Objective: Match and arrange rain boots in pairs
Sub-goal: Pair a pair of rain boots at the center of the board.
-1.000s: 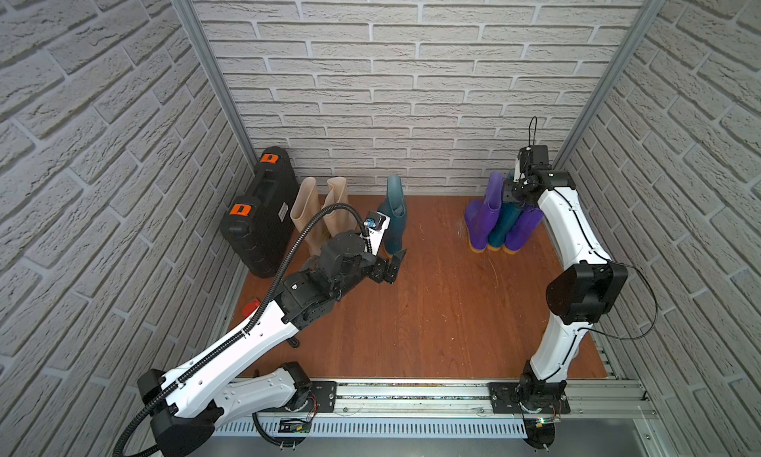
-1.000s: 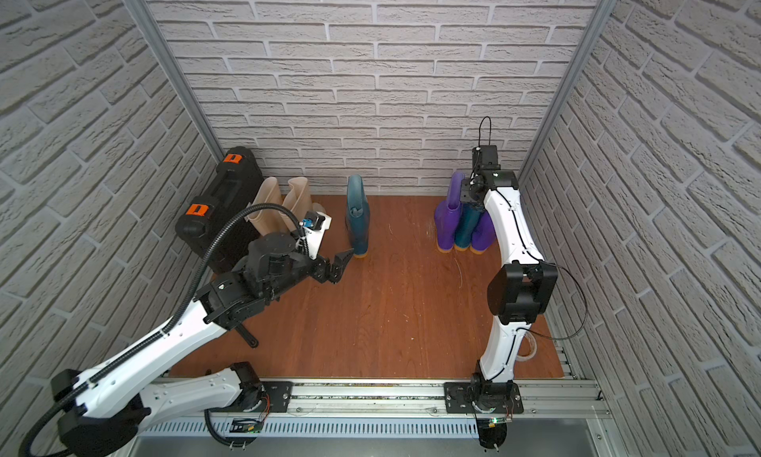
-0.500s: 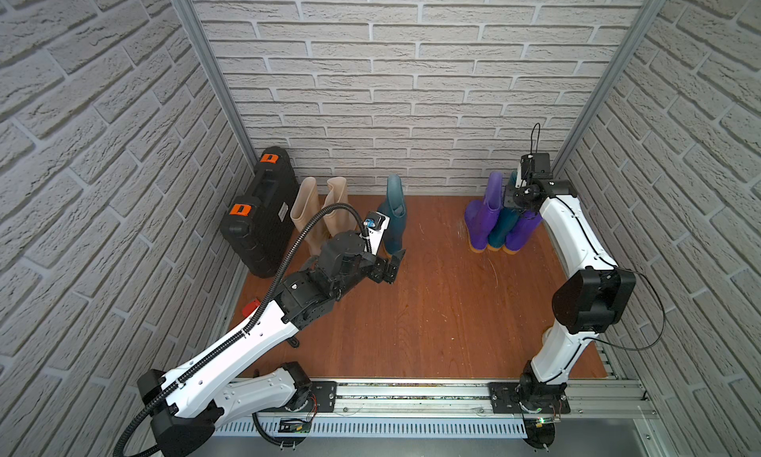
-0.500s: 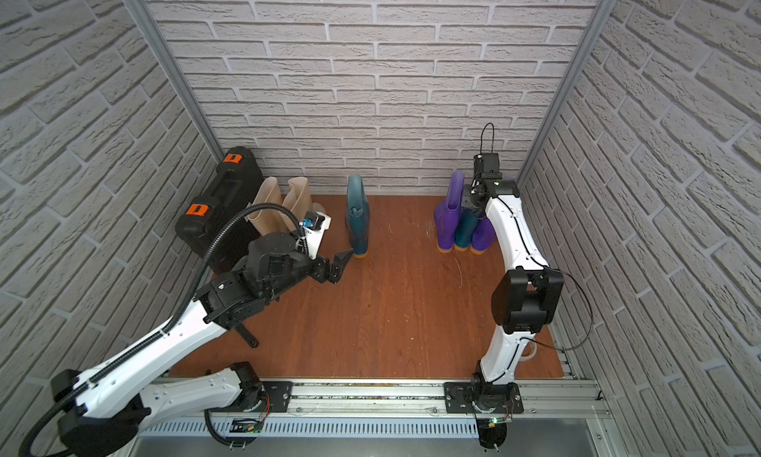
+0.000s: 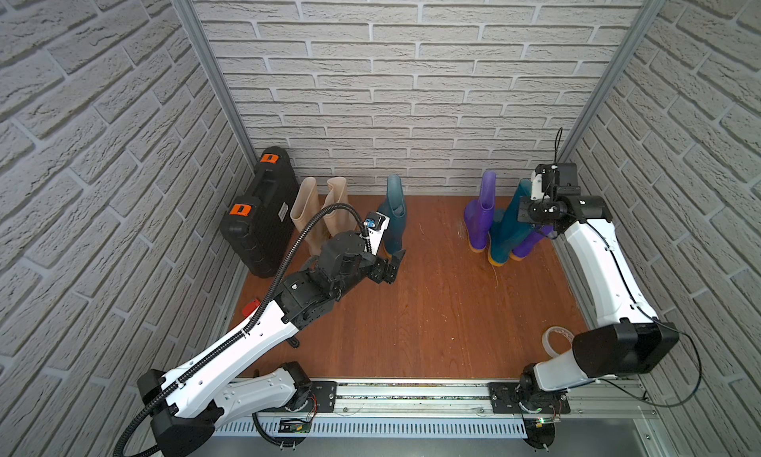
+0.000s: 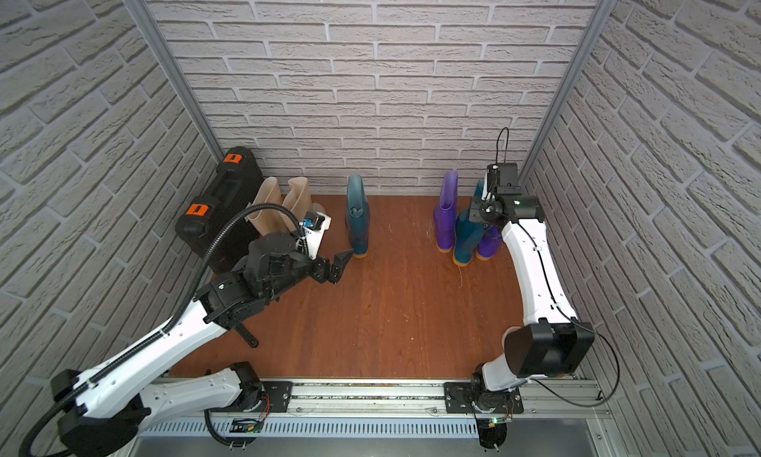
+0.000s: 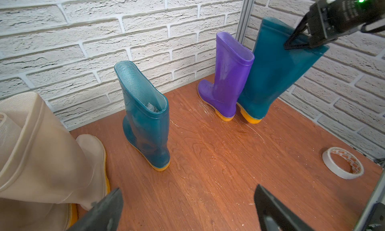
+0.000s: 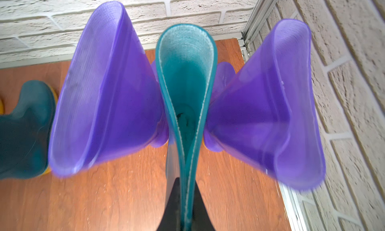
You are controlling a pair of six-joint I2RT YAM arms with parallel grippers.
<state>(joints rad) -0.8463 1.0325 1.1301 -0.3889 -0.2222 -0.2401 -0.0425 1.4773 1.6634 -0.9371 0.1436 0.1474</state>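
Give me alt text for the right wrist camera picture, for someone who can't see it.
The right claw pinches the top rim of a dark teal rain boot, seen from above and flanked by one purple boot and another purple boot. A second teal boot stands apart on the wooden floor.

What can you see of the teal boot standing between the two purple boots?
The teal boot is tall, glossy rubber with a pale woven lining and an orange-yellow sole. It leans, squeezed between the two purple boots in the back corner of the wooden floor. The right gripper is shut on its top rim, pinching the opening narrow there. Whether its sole fully rests on the floor is unclear.
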